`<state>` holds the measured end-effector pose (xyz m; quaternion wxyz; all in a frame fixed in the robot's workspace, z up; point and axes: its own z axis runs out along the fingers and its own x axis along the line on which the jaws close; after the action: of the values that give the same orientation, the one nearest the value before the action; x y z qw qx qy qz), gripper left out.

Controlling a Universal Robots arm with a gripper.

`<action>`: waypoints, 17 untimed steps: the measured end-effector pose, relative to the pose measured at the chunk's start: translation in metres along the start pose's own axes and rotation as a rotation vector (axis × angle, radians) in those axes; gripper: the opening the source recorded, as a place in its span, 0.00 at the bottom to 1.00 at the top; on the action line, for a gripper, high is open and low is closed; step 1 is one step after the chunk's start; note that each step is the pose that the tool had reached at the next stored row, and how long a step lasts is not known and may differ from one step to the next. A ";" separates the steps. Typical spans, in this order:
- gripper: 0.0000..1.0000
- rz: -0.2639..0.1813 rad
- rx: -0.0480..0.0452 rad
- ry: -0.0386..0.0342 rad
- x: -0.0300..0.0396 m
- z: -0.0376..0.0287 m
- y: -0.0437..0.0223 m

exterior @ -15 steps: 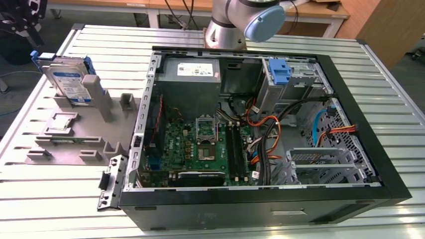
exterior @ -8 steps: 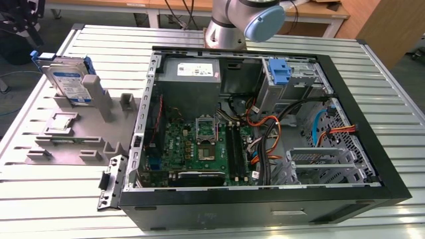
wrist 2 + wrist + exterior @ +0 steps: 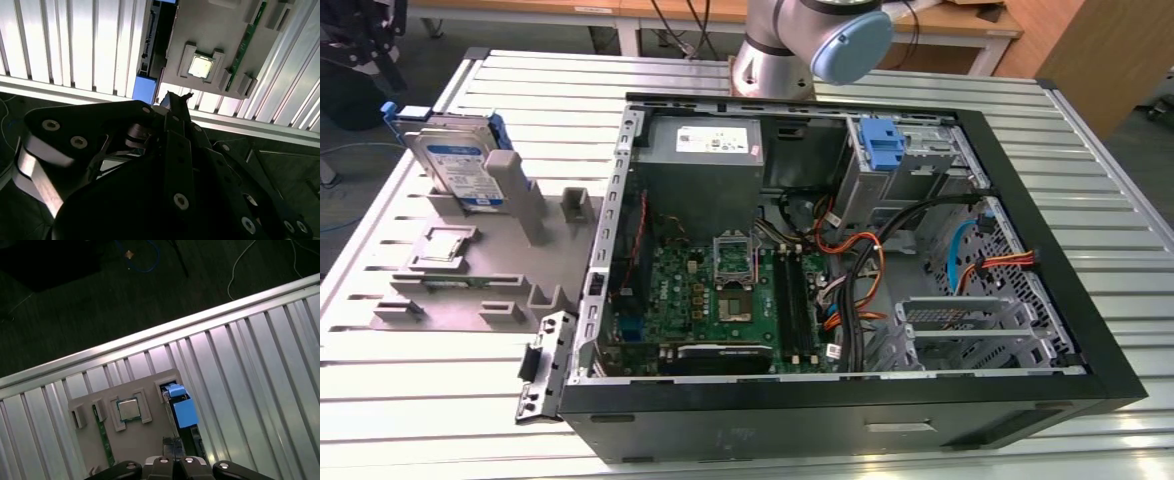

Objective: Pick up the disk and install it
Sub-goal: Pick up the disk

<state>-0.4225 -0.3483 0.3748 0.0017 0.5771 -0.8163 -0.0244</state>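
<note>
Ribbed aluminium table [image 3: 1121, 190] carried open black computer case [image 3: 827, 425]; grey parts fixture [image 3: 467, 295] just beside.

Robotics lab: a robot arm [image 3: 785, 48] mounted at a ribbed aluminium table [image 3: 1094, 190], an opened computer case [image 3: 827, 425] (motherboard exposed) on top, wooden desks [image 3: 961, 22] behind.

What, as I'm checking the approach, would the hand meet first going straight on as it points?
Probably the disk, standing on edge in the grey holder ahead of the hand; depth is unclear.
</note>
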 end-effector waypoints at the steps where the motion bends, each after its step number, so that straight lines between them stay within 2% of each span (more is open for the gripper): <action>1: 0.10 0.000 0.0000 0.0000 0.0000 0.0000 0.0000; 17: 0.10 -0.018 -0.0005 0.0008 0.0000 0.0000 0.0000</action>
<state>-0.4225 -0.3483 0.3748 0.0020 0.5843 -0.8112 -0.0244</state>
